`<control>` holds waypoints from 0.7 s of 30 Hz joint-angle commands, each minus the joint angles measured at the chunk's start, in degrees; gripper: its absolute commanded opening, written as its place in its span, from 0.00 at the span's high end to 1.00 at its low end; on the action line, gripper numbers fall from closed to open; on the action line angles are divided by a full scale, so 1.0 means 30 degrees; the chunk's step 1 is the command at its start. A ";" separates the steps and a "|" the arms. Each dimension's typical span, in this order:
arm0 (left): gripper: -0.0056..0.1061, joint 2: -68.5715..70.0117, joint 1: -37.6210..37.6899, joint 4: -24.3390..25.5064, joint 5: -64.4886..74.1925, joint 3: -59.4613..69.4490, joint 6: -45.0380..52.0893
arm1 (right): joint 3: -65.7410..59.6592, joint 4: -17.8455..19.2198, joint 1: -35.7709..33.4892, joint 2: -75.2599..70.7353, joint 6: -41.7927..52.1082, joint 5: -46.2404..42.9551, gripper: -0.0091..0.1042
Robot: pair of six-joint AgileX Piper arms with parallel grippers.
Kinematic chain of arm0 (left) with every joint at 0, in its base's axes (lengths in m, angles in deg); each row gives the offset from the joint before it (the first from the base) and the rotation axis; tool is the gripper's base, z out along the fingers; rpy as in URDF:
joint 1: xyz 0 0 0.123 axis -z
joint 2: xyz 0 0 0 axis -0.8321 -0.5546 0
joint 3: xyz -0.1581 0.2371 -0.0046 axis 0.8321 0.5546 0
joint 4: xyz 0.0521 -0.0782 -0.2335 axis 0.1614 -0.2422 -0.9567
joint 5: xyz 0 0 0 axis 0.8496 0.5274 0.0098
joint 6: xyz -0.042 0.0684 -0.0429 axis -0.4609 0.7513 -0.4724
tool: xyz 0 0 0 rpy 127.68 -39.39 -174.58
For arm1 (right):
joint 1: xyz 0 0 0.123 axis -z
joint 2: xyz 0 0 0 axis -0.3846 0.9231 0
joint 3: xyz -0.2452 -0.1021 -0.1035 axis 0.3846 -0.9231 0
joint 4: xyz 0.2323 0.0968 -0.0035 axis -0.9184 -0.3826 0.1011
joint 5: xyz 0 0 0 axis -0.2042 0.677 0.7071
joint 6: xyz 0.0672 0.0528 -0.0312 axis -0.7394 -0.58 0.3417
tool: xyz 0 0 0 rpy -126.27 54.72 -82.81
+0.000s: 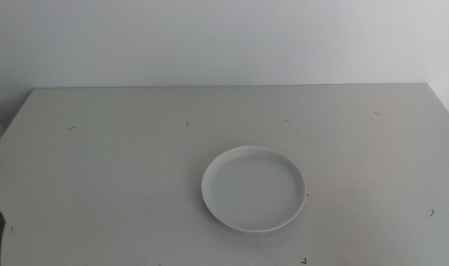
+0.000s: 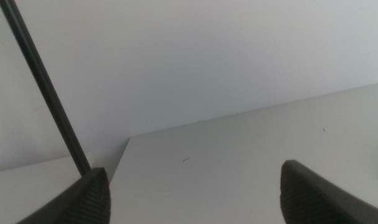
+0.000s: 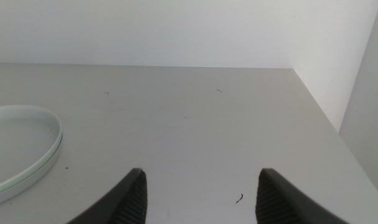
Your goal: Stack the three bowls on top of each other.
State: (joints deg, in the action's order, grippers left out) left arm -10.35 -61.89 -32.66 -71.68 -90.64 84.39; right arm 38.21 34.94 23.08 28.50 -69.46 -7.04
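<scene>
The left end effector (image 2: 195, 193) has its two dark jaws spread wide with nothing between them, hanging over bare surface (image 1: 120, 162) well away from the stack of bowls (image 1: 254, 189); in the middle view only a dark sliver of it shows at the lower left edge, far to the left of the stack. A thin dark rod or cable (image 2: 45, 93) slants up past one of its jaws in the left wrist view. The right end effector (image 3: 201, 196) likewise has its jaws spread apart and grips nothing; it sits above the surface to the right of the stack, near but not touching it, and the stack's rim curves into its wrist view at one side. The stack rests flat on the surface, slightly right of centre and toward the near edge. A white bowl is on top, facing up and empty. In the right wrist view a thin mint green line (image 3: 36, 171) runs below the white rim, the edge of another bowl nested beneath; in the middle view a second rim peeks out along the near side of the stack. The grey-blue bowl cannot be made out. Small dark specks (image 1: 432, 213) dot the surface around the stack, and a plain white wall (image 1: 224, 37) rises behind it
</scene>
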 commanded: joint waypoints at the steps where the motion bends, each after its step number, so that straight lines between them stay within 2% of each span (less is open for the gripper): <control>1: 0.01 0.0582 -0.0036 -0.0043 -0.1343 0.0321 -0.0092 | 0.0138 0.0264 0.0176 -0.0524 0.0243 -0.1563 0.52; 7: 0.01 0.1089 -0.0036 -0.0156 -0.0827 0.1774 -0.0092 | 0.0138 0.0246 0.0176 -0.0524 0.0243 -0.1563 0.52; 14: 0.01 0.1089 -0.0036 -0.2332 -0.0811 0.1775 -0.0092 | 0.0138 0.0246 0.0176 -0.0524 0.0243 -0.1405 0.52; 21: 0.01 0.1068 -0.0036 -0.2478 -0.0755 0.1775 -0.0092 | 0.0138 0.0229 0.0176 -0.0524 0.0243 -0.1405 0.52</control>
State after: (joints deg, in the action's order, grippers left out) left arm -7.99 -61.89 -38.78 -70.55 -85.15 84.39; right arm 38.21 34.99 23.08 28.50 -69.46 -7.25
